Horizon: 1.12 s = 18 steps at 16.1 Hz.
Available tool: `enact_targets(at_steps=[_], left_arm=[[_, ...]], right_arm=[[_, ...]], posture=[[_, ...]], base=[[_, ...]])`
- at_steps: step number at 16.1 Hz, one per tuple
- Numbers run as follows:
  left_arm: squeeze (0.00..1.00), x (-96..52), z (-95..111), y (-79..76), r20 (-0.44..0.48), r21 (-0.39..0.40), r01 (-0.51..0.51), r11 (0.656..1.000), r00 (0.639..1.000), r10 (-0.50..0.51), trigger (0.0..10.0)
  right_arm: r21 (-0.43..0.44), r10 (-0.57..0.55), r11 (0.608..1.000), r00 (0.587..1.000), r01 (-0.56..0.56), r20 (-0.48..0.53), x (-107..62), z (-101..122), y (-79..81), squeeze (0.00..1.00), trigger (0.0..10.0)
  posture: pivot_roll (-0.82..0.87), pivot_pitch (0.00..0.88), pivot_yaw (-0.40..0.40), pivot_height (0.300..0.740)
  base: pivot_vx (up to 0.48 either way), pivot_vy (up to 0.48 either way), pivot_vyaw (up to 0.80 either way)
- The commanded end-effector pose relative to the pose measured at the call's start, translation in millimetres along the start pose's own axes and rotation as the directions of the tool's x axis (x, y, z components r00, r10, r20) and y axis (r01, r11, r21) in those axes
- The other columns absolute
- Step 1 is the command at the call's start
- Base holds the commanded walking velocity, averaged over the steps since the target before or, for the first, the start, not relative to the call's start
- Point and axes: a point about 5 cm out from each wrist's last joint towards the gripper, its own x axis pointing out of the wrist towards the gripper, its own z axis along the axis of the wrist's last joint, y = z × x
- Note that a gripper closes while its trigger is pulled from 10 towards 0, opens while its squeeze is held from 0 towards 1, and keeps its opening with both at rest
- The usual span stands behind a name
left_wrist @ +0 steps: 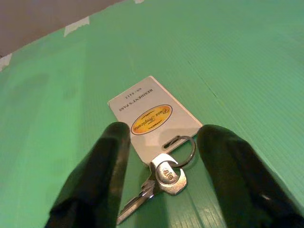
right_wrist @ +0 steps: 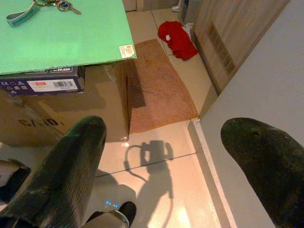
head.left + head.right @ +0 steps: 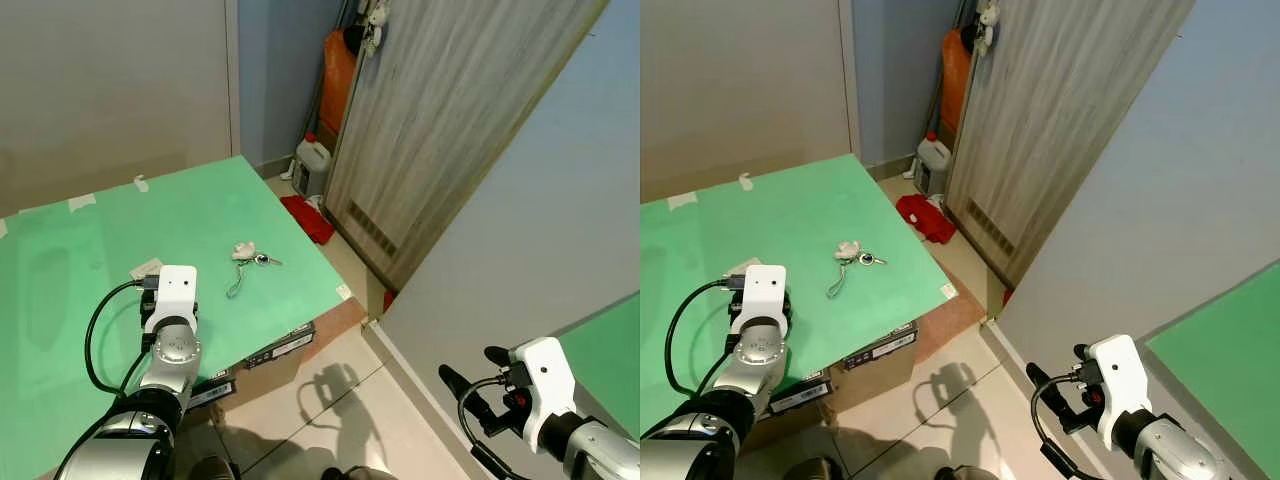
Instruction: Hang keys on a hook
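Left arm's over the green mat (image 3: 60,290), claw (image 1: 161,156) spread wide, fingers (image 1: 102,161) straddling a white pass card (image 1: 152,118) w/ a yellow oval logo. A silver key (image 1: 164,175) on a ring lies at the card's slotted end, between the fingers but nothing gripped, can't tell if they touch it. Further right on the mat, near its edge, a 2nd bunch of keys (image 3: 255,258) w/ a pale fob and a grey strap loop, lying flat and well apart from both claws. Mat sits on cardboard boxes (image 2: 42,85). Past the edge: glossy tile floor, brown doormat (image 2: 156,90), red cloth (image 3: 310,218), white jug (image 3: 313,163), wood-grain door (image 3: 440,120) ajar. Right claw (image 2: 171,161) hangs open over the floor, holding nothing.
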Motion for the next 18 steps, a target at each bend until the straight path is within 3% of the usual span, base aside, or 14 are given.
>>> enact_targets(at_steps=[1, 2, 4, 5, 11, 18], left_arm=[[0.71, -4.1, -9.6, -5.3, -0.048, 0.014, 0.018, 1.0, 0.999, -0.018, 10.0], [0.0, -4.7, -12.4, -5.4, -0.064, 0.011, 0.023, 1.0, 0.998, -0.022, 10.0], [0.0, -5.0, -15.6, -4.6, -0.082, 0.015, 0.025, 1.0, 0.996, -0.024, 10.0], [0.0, -4.9, -15.7, -4.5, -0.083, 0.017, 0.026, 1.0, 0.996, -0.024, 10.0], [0.0, -4.1, -23.3, 3.8, -0.121, 0.029, 0.003, 1.0, 0.993, 0.001, 10.0], [0.0, -3.0, -22.9, 8.4, -0.102, 0.064, -0.017, 0.998, 0.994, 0.024, 10.0]], right_arm=[[0.018, 0.029, 0.999, 1.0, -0.029, -0.01, -7.4, 2.7, -2.5, 0.0, 10.0], [0.032, 0.074, 0.997, 0.997, -0.074, -0.007, -8.1, 5.2, 0.6, 0.0, 10.0], [0.048, 0.199, 0.979, 0.98, -0.197, -0.023, -10.7, 11.8, 8.2, 0.0, 10.0], [0.047, 0.21, 0.977, 0.977, -0.208, -0.03, -11.2, 12.6, 7.9, 0.0, 10.0], [0.065, 0.208, 0.977, 0.977, -0.205, -0.049, -16.3, 10.7, 10.6, 0.0, 10.0], [0.076, 0.195, 0.979, 0.978, -0.189, -0.071, -22.9, 7.9, 9.5, 0.0, 10.0]], posture=[[-0.19, 0.134, -0.151, 0.74], [-0.19, 0.136, -0.151, 0.74], [-0.2, 0.139, -0.159, 0.74], [-0.2, 0.138, -0.161, 0.74], [-0.22, 0.146, -0.179, 0.74], [-0.23, 0.156, -0.177, 0.74]], base=[[0.0, 0.0, 0.0], [0.0, 0.0, 0.0], [0.0, 0.0, 0.0], [0.0, 0.0, 0.0], [0.0, 0.0, 0.0], [0.0, 0.0, 0.0]])
